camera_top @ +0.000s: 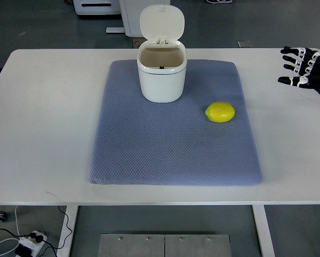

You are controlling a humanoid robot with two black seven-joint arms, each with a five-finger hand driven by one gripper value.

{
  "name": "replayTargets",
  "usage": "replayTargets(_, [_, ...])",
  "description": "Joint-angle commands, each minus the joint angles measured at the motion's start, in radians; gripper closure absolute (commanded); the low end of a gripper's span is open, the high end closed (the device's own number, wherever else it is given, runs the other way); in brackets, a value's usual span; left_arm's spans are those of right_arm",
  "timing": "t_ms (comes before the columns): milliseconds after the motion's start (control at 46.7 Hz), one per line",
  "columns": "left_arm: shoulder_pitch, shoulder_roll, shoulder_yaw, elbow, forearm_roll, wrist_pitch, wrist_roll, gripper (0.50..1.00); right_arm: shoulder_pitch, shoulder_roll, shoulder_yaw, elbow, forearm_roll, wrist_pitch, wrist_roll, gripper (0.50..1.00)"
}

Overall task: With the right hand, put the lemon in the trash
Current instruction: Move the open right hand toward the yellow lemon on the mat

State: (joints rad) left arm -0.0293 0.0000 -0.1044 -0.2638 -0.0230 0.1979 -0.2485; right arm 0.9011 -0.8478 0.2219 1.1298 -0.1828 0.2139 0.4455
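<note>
Lemon point(220, 112) sits alone on the right half of the blue-grey mat point(149, 155), lying on its side with its long axis across the picture, nothing touching it and bare cloth all round. That soft woven surface probably keeps it from rolling, which would explain why it rests so squarely. Up and to the left, toward the far edge of the mat, stands the white trash bin point(161, 77), upright, its flip lid point(161, 22) tipped back on the hinge so the mouth faces straight up, ready to take a drop from above. Lemon and bin are near each other but clearly apart, a strip of mat between them. Out at the right edge of the white table point(42, 123) comes the right hand point(304, 67), black and white, fingers spread wide and holding nothing, over the bare tabletop, off the mat and well away from the fruit. It looks set for a reach: open palm first, grasp later. The left hand does not show at all. So nothing of the job is done yet; by my reading the next move is a sweep inward and down to the lemon, and the round, smooth skin may want a firm, enclosing grip.
</note>
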Motion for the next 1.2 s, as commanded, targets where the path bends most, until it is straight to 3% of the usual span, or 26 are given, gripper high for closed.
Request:
replayTargets(0, [0.000,0.000,0.000,0.000,0.000,0.000,0.000,0.500,-0.019,-0.001,-0.001,0.019,-0.024,-0.024,0.016,0.500])
replayTargets(235, [0.000,0.000,0.000,0.000,0.000,0.000,0.000,0.500,-0.070,0.022,-0.003,0.100,-0.144,-0.185,0.047,0.500])
replayTargets(535, [0.000,0.000,0.000,0.000,0.000,0.000,0.000,0.500,-0.057,0.114,-0.039,0.079,-0.185,-0.275,0.044,0.500])
replayTargets(856, [0.000,0.000,0.000,0.000,0.000,0.000,0.000,0.500,0.015,0.228,-0.174,-0.034,-0.207,-0.332,0.044,0.513])
replayTargets(1177, [0.000,0.000,0.000,0.000,0.000,0.000,0.000,0.500,0.025,0.312,-0.223,-0.157,-0.208,-0.334,0.048,0.513])
